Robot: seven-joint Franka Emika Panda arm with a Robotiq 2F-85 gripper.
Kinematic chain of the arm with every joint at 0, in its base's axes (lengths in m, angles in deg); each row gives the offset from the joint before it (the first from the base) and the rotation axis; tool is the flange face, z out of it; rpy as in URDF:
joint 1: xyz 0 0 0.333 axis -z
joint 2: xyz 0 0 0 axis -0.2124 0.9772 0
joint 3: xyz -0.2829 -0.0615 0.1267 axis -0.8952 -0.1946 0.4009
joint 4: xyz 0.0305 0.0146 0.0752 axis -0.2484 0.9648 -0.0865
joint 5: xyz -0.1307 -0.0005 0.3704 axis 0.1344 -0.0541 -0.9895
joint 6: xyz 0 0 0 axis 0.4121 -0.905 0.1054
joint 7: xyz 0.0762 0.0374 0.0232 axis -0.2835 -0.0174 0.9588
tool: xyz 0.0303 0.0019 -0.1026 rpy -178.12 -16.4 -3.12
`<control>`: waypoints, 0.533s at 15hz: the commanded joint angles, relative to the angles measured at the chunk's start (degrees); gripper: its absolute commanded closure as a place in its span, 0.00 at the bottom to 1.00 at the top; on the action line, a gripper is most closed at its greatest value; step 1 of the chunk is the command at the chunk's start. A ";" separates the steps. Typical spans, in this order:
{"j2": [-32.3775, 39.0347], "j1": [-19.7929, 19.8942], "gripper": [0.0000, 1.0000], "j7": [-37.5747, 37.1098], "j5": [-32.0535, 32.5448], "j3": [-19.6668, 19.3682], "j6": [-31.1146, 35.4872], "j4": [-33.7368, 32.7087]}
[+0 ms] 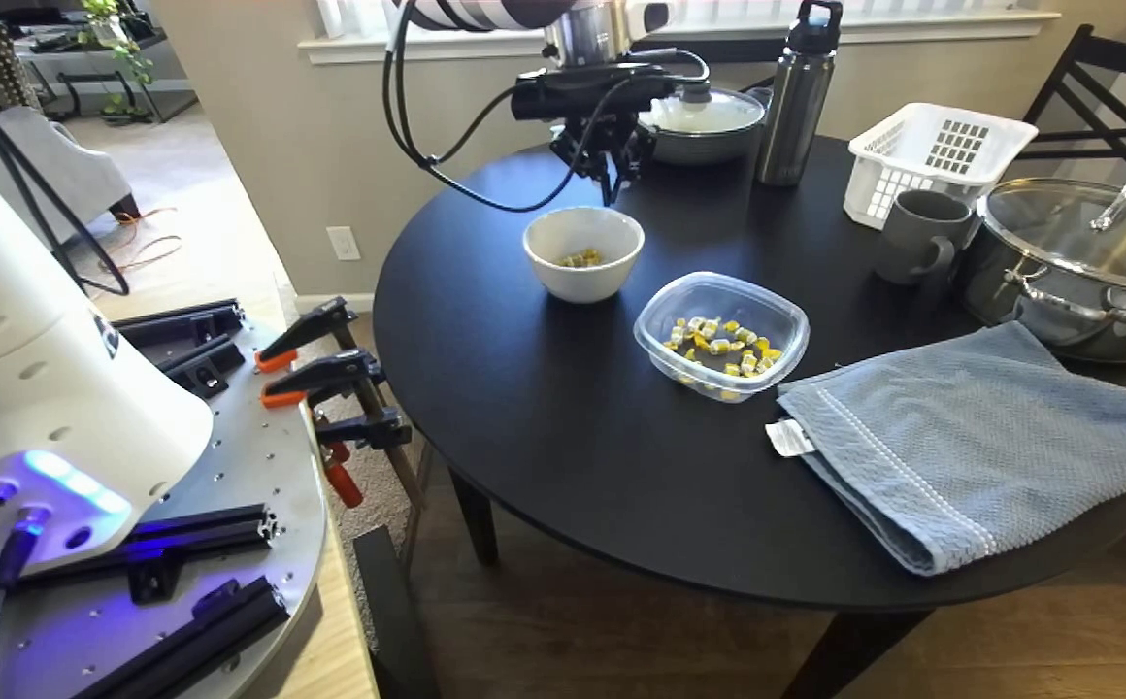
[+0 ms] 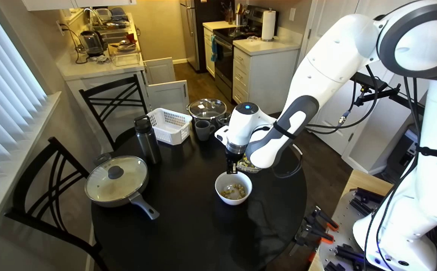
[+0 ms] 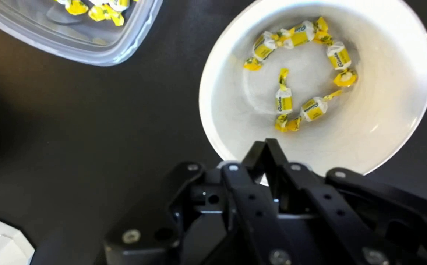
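In the wrist view, the hand [image 3: 267, 142], fingertips together, overlaps the seven-o'clock rim of the white bowl [image 3: 375, 110], with wrapped candies [image 3: 284, 100] inside. At the hand's ten o'clock sits a plastic tub [image 3: 114, 60]; a strip of worktop [image 3: 173, 62] separates the two containers.

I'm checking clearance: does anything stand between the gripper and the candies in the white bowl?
Nothing visible does. The shut gripper hangs near the rim of the white bowl; the candies inside lie uncovered.

One each: bowl [image 3: 386, 95], tub [image 1: 765, 303], mug [image 1: 917, 236], bottle [image 1: 796, 115], basket [image 1: 901, 182], towel [image 1: 971, 451], pan [image 1: 704, 148], pot [image 1: 1039, 316]; five candies [image 3: 313, 109] in bowl.
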 commanded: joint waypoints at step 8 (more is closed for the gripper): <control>3.62 -1.28 0.38 -1.10 0.57 -0.96 -2.67 0.67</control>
